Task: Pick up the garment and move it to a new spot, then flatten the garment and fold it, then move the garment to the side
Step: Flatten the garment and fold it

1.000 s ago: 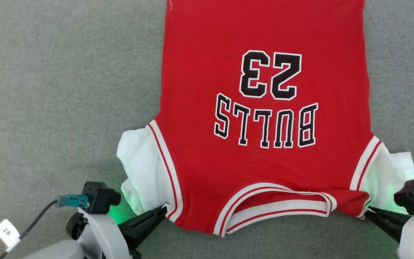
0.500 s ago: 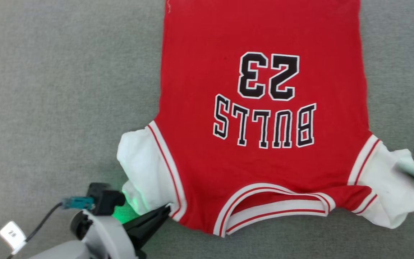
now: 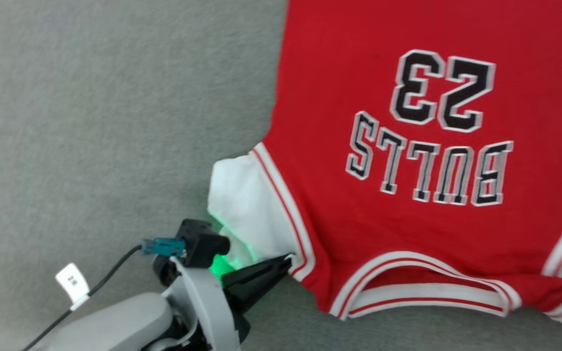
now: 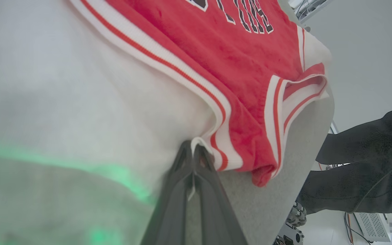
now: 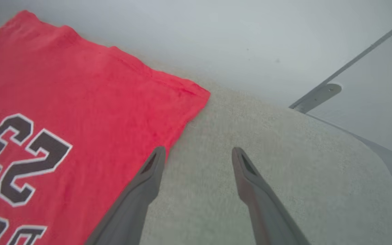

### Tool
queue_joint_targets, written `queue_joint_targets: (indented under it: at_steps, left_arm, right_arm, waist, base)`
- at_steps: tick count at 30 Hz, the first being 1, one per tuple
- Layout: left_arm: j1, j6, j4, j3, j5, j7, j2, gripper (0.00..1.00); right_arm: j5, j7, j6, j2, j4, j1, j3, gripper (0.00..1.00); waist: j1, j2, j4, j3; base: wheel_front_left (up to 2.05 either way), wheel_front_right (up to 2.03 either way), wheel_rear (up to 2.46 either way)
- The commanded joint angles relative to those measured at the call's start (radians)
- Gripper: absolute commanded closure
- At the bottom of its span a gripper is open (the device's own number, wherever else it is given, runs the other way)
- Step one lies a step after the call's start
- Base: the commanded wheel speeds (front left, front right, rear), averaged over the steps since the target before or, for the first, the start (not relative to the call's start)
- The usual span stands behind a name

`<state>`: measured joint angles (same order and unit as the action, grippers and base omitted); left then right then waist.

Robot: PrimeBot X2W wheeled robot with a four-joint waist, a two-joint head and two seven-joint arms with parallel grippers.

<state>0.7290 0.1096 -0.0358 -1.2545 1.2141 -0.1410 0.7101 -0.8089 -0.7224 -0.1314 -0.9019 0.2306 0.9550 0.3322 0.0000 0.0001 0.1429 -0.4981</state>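
Flattening is judged in hand; garment lies spread on tabletop, striped shoulder trim pinched by left gripper; right gripper, wide and empty beside the side edge, is judged due a regrasp.

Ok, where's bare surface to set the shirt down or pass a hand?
Widest bare patch: the grey surface left of the garment, beyond the left gripper. Another lies beside the garment's hem corner, under the open right gripper, out to the rounded corner. Crowded: the narrow near strip below the collar.
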Motion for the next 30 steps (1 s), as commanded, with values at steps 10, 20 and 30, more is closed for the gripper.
queue_joint_targets:
  at_steps: [10,20,30]
  left_arm:
    - [0.018,0.009,-0.048,-0.017,-0.036,-0.002,-0.039,1.0]
    - [0.031,0.008,-0.043,-0.024,-0.06,-0.007,-0.029,1.0]
    - [0.036,0.007,-0.064,0.005,-0.041,-0.057,-0.021,1.0]
  right_arm:
    - [0.165,-0.134,0.001,0.118,0.395,0.31,0.037,0.0]
    - [0.214,-0.214,0.001,0.184,0.581,0.408,0.048,0.18]
    - [0.16,-0.19,0.001,0.16,0.58,0.392,0.081,1.0]
  waist:
    - [0.0,-0.0001,0.161,-0.155]
    - [0.0,-0.0001,0.187,-0.207]
    - [0.0,-0.0001,0.148,-0.135]
  base:
    - [0.0,0.0,0.0]
    - [0.0,0.0,0.0]
    - [0.0,0.0,0.0]
